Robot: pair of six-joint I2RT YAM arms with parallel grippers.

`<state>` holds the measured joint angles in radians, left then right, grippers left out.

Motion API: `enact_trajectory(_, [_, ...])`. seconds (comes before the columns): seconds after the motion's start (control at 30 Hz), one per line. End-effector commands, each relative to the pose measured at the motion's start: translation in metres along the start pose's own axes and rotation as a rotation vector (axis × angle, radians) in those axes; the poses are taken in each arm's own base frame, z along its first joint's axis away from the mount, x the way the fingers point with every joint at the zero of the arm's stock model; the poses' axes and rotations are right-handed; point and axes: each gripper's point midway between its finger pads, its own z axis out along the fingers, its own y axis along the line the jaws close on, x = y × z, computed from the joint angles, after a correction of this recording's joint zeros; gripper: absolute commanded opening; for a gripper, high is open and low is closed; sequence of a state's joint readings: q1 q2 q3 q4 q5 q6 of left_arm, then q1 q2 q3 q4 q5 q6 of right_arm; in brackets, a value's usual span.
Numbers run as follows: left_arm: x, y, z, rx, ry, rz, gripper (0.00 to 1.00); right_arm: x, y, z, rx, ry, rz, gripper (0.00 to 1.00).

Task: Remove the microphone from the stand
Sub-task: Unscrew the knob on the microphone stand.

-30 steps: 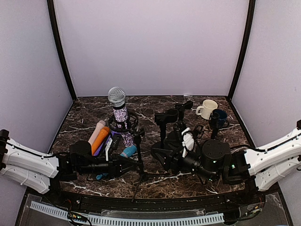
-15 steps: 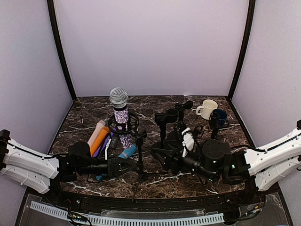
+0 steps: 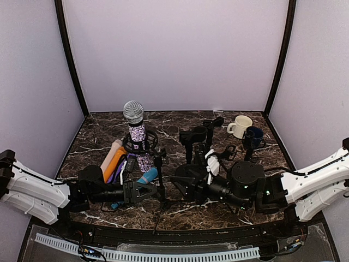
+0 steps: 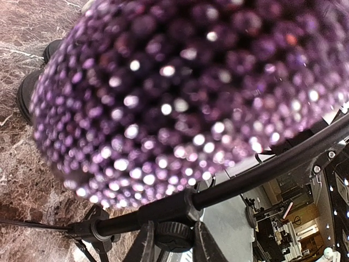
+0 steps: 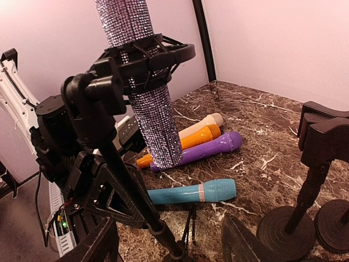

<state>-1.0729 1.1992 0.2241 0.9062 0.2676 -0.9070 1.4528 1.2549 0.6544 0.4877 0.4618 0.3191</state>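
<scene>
Since a second ago, right hand [image 5: 172, 245] has edged left, its fingers wide, with the stand [image 3: 161, 177] pole still ahead of them. Left hand [image 4: 173, 246] clamps the stand low down. Mic [image 3: 136, 130] sits upright in the shock mount [image 5: 143, 60], left of centre. Risk: pulling the mic may tip the stand if that clamp slips. No writing legible.

A glittery microphone [image 5: 155, 125] sits upright, clamped in the black stand [image 5: 90, 98].
</scene>
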Motion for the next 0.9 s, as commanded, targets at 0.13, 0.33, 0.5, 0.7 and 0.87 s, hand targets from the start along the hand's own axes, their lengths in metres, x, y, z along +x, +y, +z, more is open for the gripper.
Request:
enact_trajectory(0.13, [0.046, 0.034, -0.007, -0.076, 0.183, -0.065, 0.09, -0.019, 0.024, 0.017, -0.065, -0.036, -0.015, 0.65])
enact_trajectory(0.33, [0.046, 0.039, -0.008, -0.085, 0.185, -0.098, 0.1, -0.019, 0.027, 0.031, -0.051, -0.035, -0.03, 0.66])
enact_trajectory(0.5, [0.055, 0.043, -0.009, -0.101, 0.225, -0.184, 0.1, -0.02, 0.028, 0.041, -0.035, -0.034, -0.025, 0.61])
enact_trajectory(0.7, [0.062, 0.046, -0.012, -0.119, 0.251, -0.252, 0.1, -0.019, 0.027, 0.048, -0.014, -0.033, -0.027, 0.5])
enact_trajectory(0.87, [0.066, 0.049, -0.012, -0.123, 0.26, -0.305, 0.1, -0.018, 0.026, 0.052, 0.001, -0.033, -0.033, 0.41])
